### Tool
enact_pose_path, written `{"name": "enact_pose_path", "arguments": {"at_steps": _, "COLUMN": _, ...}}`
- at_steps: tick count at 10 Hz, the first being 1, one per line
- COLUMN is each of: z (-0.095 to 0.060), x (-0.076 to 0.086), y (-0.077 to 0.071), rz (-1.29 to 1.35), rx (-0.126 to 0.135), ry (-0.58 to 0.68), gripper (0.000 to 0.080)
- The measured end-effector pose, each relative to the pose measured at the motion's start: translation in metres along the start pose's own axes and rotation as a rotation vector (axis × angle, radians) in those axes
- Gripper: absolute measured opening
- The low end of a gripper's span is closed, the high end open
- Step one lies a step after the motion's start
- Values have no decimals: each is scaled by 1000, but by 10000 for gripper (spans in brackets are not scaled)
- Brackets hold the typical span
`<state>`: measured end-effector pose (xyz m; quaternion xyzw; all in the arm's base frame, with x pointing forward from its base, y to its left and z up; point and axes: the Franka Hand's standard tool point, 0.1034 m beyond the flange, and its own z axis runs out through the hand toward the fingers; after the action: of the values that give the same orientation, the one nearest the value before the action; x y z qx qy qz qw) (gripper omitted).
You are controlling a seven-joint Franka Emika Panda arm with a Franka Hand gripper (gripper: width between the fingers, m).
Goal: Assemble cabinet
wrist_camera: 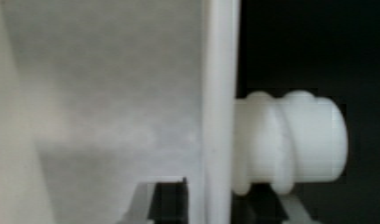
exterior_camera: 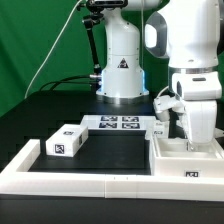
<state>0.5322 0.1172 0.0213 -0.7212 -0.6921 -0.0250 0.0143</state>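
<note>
One black, matte table [exterior_camera: 112, 150] fills the exterior view. It is bordered at 6 and 9 o'clock by a low white frame [exterior_camera: 100, 186]. A green curtain [exterior_camera: 35, 40] is hung behind it from 9 to 12 o'clock, and a dark cable [exterior_camera: 62, 82] is trailed across it toward the arm's base [exterior_camera: 120, 70] at 12 o'clock.

The marker board [exterior_camera: 115, 122] is laid flat just in front of that base, near the table's centre. A loose white block [exterior_camera: 65, 142], tagged on top and side, is set at 9 o'clock, just inside the frame and close beside the marker board's left end.

The cabinet [exterior_camera: 180, 152] is placed at 3 to 4 o'clock, close against the frame. The arm [exterior_camera: 195, 60] is brought down over it from 1 o'clock, with the gripper [exterior_camera: 184, 128] lowered to the cabinet's top.

In the wrist view a white panel [wrist_camera: 107, 110] is seen nearly edge-on, with a ridged white knob [wrist_camera: 293, 140] projecting from one face against blackness. Dark fingers [wrist_camera: 162, 202] are seen on either side of the panel's edge. Whether they are pressed onto it cannot be told.
</note>
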Motion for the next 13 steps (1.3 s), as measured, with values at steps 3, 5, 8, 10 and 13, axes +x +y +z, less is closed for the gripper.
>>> {"name": "enact_pose_path", "arguments": {"at_steps": 3, "z": 0, "x": -1, "y": 0, "rz": 2, "rx": 0, "ry": 0, "gripper": 427}}
{"name": "enact_pose_path", "arguments": {"at_steps": 5, "z": -3, "x": -5, "y": 0, "rz": -7, "rx": -3, "ry": -1, "gripper": 739}}
{"name": "enact_pose_path", "arguments": {"at_steps": 8, "z": -24, "x": -8, "y": -13, "rz": 1, "rx": -14, "ry": -9, "gripper": 796}}
{"name": "enact_pose_path", "arguments": {"at_steps": 10, "z": -41, "x": -2, "y": -35, "rz": 9, "rx": -22, "ry": -11, "gripper": 797}}
{"name": "enact_pose_path", "arguments": {"at_steps": 13, "z": -51, "x": 19, "y": -68, "rz": 4, "rx": -61, "ry": 9, "gripper": 797}}
